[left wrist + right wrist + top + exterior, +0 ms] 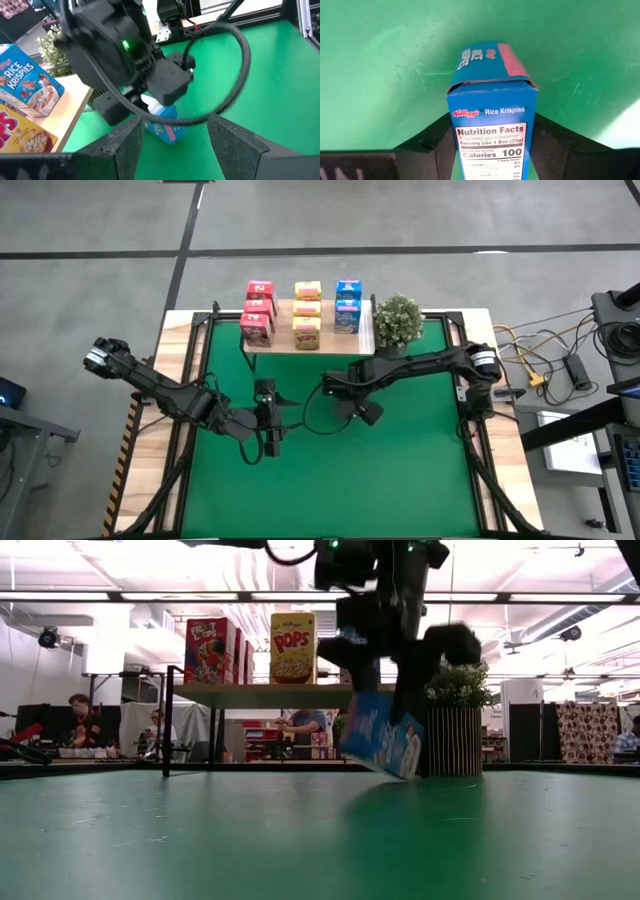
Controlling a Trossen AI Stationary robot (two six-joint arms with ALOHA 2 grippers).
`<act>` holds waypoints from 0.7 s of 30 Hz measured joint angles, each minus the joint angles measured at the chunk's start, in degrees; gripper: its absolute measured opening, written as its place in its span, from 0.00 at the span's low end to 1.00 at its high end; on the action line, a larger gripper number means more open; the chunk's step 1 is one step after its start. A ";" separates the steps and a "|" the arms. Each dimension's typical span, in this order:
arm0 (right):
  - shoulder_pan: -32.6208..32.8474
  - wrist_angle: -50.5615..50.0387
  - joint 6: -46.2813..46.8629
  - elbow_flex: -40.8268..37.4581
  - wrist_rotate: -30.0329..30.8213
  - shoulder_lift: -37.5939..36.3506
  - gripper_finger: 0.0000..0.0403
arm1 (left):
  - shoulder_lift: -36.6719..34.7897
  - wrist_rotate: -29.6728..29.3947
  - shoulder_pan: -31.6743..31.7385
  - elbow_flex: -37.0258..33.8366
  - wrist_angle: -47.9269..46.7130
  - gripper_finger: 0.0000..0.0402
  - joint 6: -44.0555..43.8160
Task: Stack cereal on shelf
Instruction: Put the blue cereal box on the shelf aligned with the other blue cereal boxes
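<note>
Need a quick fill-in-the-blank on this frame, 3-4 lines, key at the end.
1. The right gripper is shut on a ____ cereal box.
2. That box hangs tilted above the green ____.
3. On the shelf, the blue column holds ____ boxes, one fewer than the pink-red and yellow columns.
4. The left gripper's fingers are ____ and hold nothing.

Missing words: blue; tabletop; two; open

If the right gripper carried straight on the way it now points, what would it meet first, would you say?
Most likely the green tabletop. The right gripper is shut on a blue Rice Krispies box, pointing down at bare green surface; the box's leading edge would touch first. Depth is hard to judge.
</note>
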 joint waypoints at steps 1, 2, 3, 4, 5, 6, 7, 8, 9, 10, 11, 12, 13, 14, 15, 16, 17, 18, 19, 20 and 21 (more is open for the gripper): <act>-0.22 -0.53 0.72 0.00 -0.92 -0.74 0.48 | -0.02 0.00 0.00 0.00 0.08 0.51 0.22; -0.45 -0.83 1.46 0.00 -1.64 -1.35 0.47 | -0.04 0.00 0.00 0.00 0.06 0.51 0.42; -0.66 -0.76 2.60 0.00 -2.29 -2.14 0.46 | -0.04 -0.02 0.00 0.00 0.25 0.51 0.61; -0.98 -0.76 3.89 0.00 -3.04 -2.80 0.46 | -0.04 0.00 0.00 0.00 0.50 0.51 0.82; -1.23 -0.81 4.96 0.00 -3.87 -3.49 0.45 | -0.04 -0.01 0.00 0.00 0.58 0.51 0.99; -1.64 -0.92 6.07 0.00 -5.04 -4.35 0.45 | -0.07 -0.02 0.00 0.00 0.75 0.51 1.03; -2.03 -1.05 7.39 0.00 -6.43 -5.13 0.45 | -0.09 0.00 0.00 0.00 0.87 0.51 1.04; -2.42 -0.89 8.63 0.00 -7.94 -5.94 0.45 | -0.16 0.00 0.00 0.00 0.73 0.51 1.06; -2.97 -0.79 9.96 0.00 -9.89 -6.87 0.45 | -0.31 0.00 0.00 0.00 0.71 0.51 1.06; -3.52 -0.84 11.20 0.00 -11.91 -7.63 0.45 | -0.54 0.00 0.00 0.00 0.71 0.51 1.25; -4.14 -0.69 12.25 0.00 -13.93 -8.55 0.45 | -0.75 -0.02 0.00 0.00 0.82 0.51 1.43; -4.87 -0.65 13.23 0.00 -16.12 -9.44 0.45 | -1.06 -0.04 0.00 0.00 0.94 0.51 1.47; -5.57 -0.63 14.30 0.00 -17.99 -10.28 0.45 | -1.43 -0.16 0.01 0.00 0.82 0.51 1.48; -6.34 -0.43 14.95 0.00 -19.80 -11.21 0.45 | -1.81 -0.37 0.02 0.00 0.76 0.51 1.48; -7.15 -0.36 15.68 0.00 -21.18 -12.17 0.44 | -2.28 -0.51 0.02 0.00 0.88 0.51 1.48; -7.86 0.04 16.43 -0.02 -22.24 -13.17 0.44 | -2.80 -0.61 0.02 0.00 0.81 0.51 1.49; -8.58 0.95 17.29 -0.09 -23.04 -14.14 0.44 | -3.24 -1.06 0.02 0.00 0.87 0.51 1.50; -9.30 2.10 18.01 -0.23 -23.82 -15.14 0.44 | -3.69 -1.47 0.02 0.00 0.92 0.51 1.53; -10.07 3.16 18.65 -0.43 -24.67 -16.14 0.44 | -4.03 -1.85 0.03 0.00 0.84 0.51 1.60; -10.73 4.31 19.20 -0.74 -25.28 -17.22 0.44 | -4.39 -2.03 0.04 0.00 0.84 0.51 1.63; -11.26 5.96 20.09 -1.10 -25.34 -18.29 0.44 | -4.76 -2.16 0.04 0.00 0.78 0.51 1.65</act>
